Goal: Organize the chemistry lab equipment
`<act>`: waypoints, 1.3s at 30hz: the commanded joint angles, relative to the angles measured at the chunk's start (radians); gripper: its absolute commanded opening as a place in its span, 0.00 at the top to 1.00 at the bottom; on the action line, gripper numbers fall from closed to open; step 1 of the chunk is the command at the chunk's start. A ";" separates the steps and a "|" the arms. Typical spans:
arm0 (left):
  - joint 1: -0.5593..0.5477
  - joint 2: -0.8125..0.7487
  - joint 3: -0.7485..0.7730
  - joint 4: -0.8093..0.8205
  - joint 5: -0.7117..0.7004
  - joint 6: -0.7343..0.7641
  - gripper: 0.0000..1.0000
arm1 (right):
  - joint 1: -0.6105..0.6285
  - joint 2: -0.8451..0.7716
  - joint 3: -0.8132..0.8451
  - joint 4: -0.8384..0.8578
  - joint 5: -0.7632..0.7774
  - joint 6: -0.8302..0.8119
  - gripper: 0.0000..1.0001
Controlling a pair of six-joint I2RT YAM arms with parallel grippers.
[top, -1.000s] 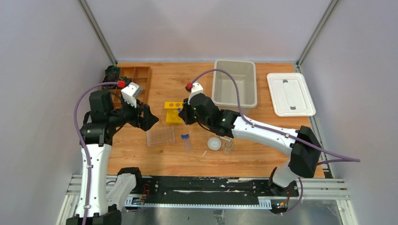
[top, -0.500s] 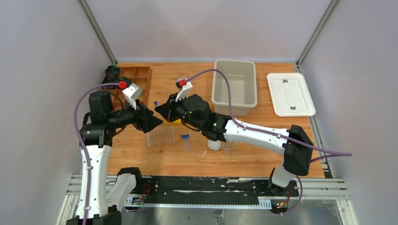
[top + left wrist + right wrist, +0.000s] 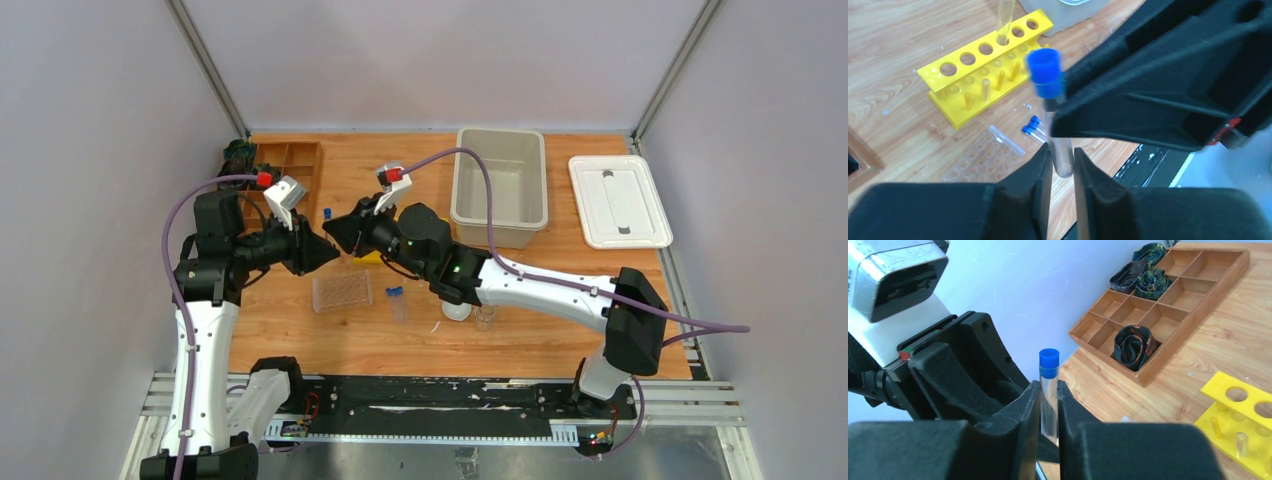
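Left wrist view puts the blue-capped tube (image 3: pixel 1047 80) upright in mid-air at frame centre. Its lower end sits between the jaws of the left gripper (image 3: pixel 1062 150), which are snug against the glass on both sides. Right wrist view, at centre, shows the right gripper (image 3: pixel 1048 387) pinching the same tube below the cap. This looks like a handover: the right should let go only once the left grip is firm, then draw straight back without dragging or tilting the glass.
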 commanded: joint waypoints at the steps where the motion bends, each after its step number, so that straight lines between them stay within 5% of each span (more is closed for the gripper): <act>1: 0.007 -0.008 -0.006 0.004 -0.022 0.030 0.82 | 0.015 -0.034 0.014 -0.044 0.069 0.011 0.70; 5: 0.007 -0.035 -0.023 0.004 -0.027 0.101 0.92 | -0.018 -0.027 0.117 -0.265 0.043 0.018 0.54; 9: 0.008 -0.062 -0.038 0.004 -0.048 0.174 0.96 | -0.056 0.009 0.259 -0.484 -0.044 0.016 0.53; 20: 0.007 -0.071 -0.050 0.004 -0.045 0.189 0.98 | -0.077 0.089 0.409 -0.632 -0.240 -0.032 0.55; 27: 0.008 -0.073 -0.053 0.004 -0.043 0.189 0.98 | -0.079 0.118 0.445 -0.641 -0.256 -0.041 0.61; 33: 0.008 -0.095 -0.069 0.000 -0.037 0.212 0.97 | -0.078 0.132 0.450 -0.641 -0.254 -0.063 0.82; 35: 0.008 -0.096 -0.070 0.000 -0.041 0.213 0.93 | -0.080 0.131 0.442 -0.641 -0.255 -0.067 0.99; 36: 0.007 -0.094 -0.069 0.000 -0.045 0.212 0.85 | -0.081 0.130 0.437 -0.641 -0.255 -0.069 1.00; 39: 0.007 -0.077 -0.066 0.000 -0.072 0.205 0.33 | -0.087 0.116 0.415 -0.647 -0.229 -0.103 1.00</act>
